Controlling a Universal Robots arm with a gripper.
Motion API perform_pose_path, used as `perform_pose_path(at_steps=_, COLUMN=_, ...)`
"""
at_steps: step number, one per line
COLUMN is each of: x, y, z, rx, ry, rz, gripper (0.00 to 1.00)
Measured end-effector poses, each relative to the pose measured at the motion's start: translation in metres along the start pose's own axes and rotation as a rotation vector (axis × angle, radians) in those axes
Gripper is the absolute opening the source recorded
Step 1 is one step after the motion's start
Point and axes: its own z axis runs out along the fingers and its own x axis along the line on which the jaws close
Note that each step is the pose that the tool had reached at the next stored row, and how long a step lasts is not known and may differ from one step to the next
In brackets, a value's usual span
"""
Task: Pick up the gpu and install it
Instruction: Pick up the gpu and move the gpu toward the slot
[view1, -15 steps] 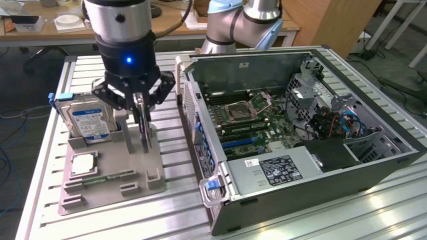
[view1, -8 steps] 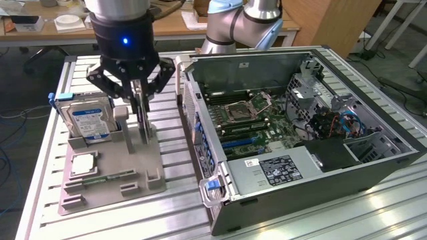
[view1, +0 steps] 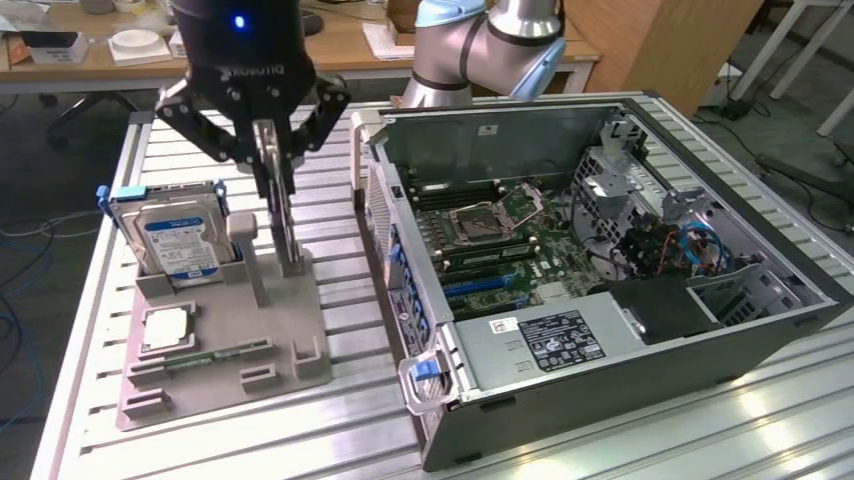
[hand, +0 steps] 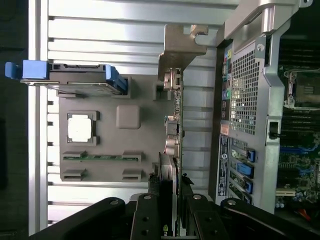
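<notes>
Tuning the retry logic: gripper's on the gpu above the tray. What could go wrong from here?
1. The gripper pinches the gpu by its upper edge alone, so the long card could tilt or slip.
2. Its lower end sits at the tray's post, close to the hard drive; it might snag there.
3. The case's rear wall stands between tray and motherboard; the bracket could clip it.

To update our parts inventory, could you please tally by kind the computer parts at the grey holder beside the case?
Hard drive: 1
Processor chip: 1
Memory stick: 1
gpu: 1
Total: 4
</notes>
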Motion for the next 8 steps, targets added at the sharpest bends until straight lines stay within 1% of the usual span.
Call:
perform_pose_path(at_steps=6, x=0.0, y=0.0003, z=-0.0271, rx=0.0006, ry=0.0002, rz=0.0, gripper=0.26)
perform_pose_path(at_steps=7, x=-0.001, y=0.0004, z=-0.029, rx=0.0006, ry=0.0002, rz=0.0, gripper=0.26)
perform_pose_path(at_steps=8, x=-0.001, y=0.0003, z=-0.0288, rx=0.0005, ry=-0.0001, rz=0.0, gripper=0.26)
